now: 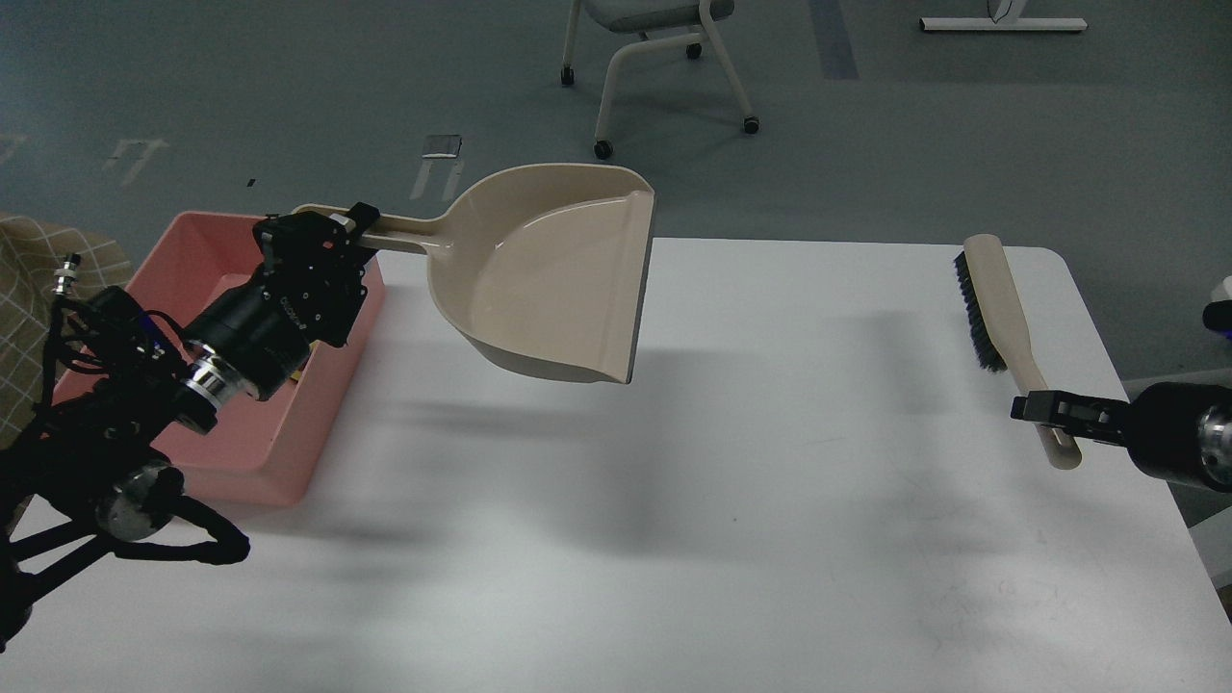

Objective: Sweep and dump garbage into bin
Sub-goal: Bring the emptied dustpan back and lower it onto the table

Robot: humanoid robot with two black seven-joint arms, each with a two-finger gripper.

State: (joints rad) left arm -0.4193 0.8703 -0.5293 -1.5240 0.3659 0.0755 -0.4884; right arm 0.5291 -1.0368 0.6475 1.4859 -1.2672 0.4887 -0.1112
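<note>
White surface (pixel 722 500) bare at centre; pink bin (pixel 279 452) at left edge; left gripper (pixel 332 236) fingers pinching beige dustpan (pixel 549 279) handle, pan aloft; right gripper (pixel 1044 409) fingers clamping brush (pixel 1006 318) handle; a bit of yellow garbage visible in bin.

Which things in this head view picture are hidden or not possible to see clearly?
1. Inside of the pink bin: mostly hidden by the left gripper and its arm, so only a bit of yellow garbage in it can be seen.
2. Dustpan handle: partly covered by that gripper.
3. Right gripper: dark and small on the brush handle; its fingers cannot be told apart.
4. Chair: cut off by the top edge.
</note>
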